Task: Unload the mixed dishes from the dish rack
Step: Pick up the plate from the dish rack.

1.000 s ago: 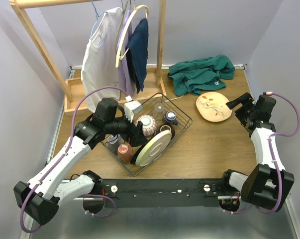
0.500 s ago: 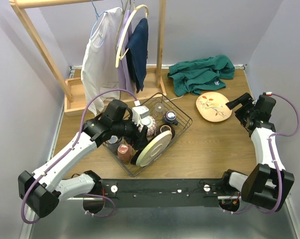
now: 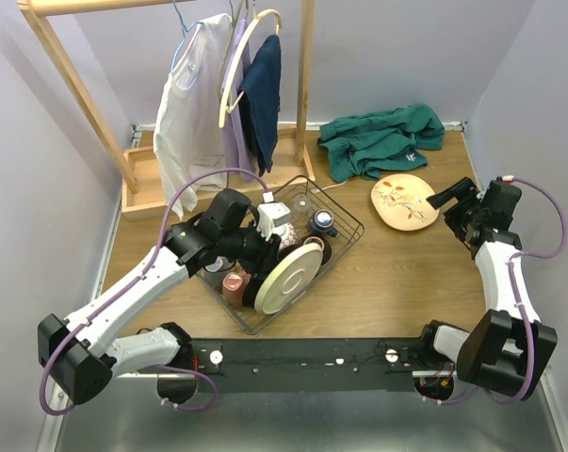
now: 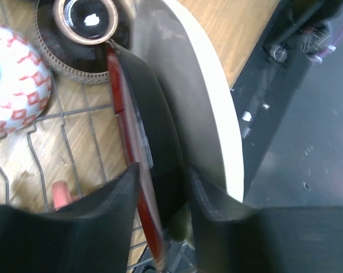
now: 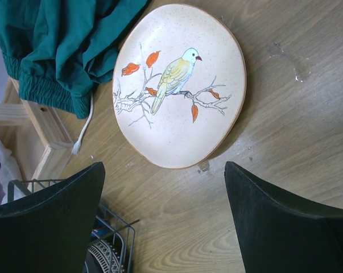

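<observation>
The dish rack is a black wire basket at the table's middle. A large cream plate stands on edge in it. Just behind stands a dark plate with a red edge. My left gripper reaches down into the rack, and its jaws are closed in on that dark plate, with the cream plate against the outside of the right finger. A red-patterned white bowl and a dark cup sit beyond. My right gripper hangs open over bare wood near a bird-painted plate.
A red cup, a blue cup and a clear glass also sit in the rack. A green cloth lies at the back right. A wooden clothes rack with hanging garments stands at the back left. The rack's corner lies well to the left of the right gripper.
My left arm has pushed rightward and deeper into the rack, and its jaws have narrowed from wide open onto the dark plate. The right arm has not moved.
</observation>
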`<move>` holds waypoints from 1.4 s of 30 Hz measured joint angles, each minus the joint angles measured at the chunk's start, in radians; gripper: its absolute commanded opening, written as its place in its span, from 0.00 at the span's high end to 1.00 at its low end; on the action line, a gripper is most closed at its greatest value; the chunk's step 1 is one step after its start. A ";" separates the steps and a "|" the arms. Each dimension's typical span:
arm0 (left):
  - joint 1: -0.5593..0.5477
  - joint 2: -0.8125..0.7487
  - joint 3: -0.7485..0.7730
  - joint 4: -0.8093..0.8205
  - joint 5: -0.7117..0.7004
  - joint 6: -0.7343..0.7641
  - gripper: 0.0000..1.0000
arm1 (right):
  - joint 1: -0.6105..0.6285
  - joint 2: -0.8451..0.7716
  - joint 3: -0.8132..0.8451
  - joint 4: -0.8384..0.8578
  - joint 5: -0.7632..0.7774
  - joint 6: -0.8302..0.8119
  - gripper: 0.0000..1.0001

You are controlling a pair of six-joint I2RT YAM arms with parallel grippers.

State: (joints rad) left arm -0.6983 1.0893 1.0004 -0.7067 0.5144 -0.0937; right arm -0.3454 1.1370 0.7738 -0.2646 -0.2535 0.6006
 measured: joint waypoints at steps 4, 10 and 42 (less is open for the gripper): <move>0.000 0.012 0.000 -0.007 -0.028 -0.001 0.69 | 0.000 0.000 -0.005 -0.001 -0.002 0.000 0.07; -0.003 0.021 0.004 -0.012 -0.011 -0.017 0.87 | 0.000 -0.002 -0.013 -0.011 -0.003 0.000 0.08; -0.002 0.024 0.284 -0.207 0.016 -0.045 1.00 | 0.000 -0.006 -0.014 -0.018 -0.026 0.000 0.08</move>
State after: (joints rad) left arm -0.7006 1.1130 1.2842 -0.9134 0.5301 -0.1383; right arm -0.3450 1.1309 0.7597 -0.2829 -0.2790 0.6010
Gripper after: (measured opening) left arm 0.311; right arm 0.926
